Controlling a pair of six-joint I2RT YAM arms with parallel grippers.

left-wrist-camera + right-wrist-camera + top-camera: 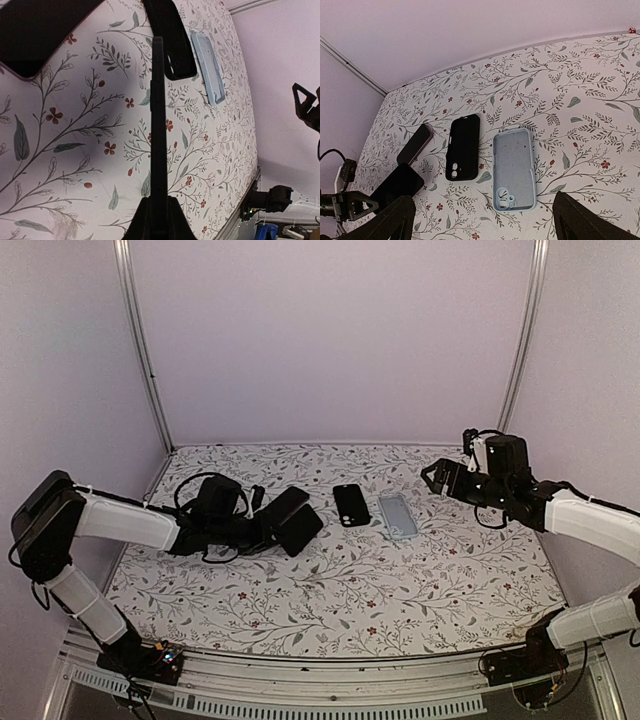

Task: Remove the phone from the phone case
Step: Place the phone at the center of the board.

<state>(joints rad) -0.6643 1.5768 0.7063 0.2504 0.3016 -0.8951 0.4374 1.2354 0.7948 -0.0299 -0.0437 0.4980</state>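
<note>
My left hand (158,220) is clenched on the black phone (157,115), holding it bare and edge-on over the flowered counter (75,150). Beyond it the black case (172,45) and the pale blue case (207,67) lie flat, side by side. My right hand (487,220) hangs released, fingers spread wide, off to the right of both.

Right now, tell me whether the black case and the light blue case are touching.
Apart. The right wrist view shows a strip of tablecloth running between the black case and the light blue case.
</note>
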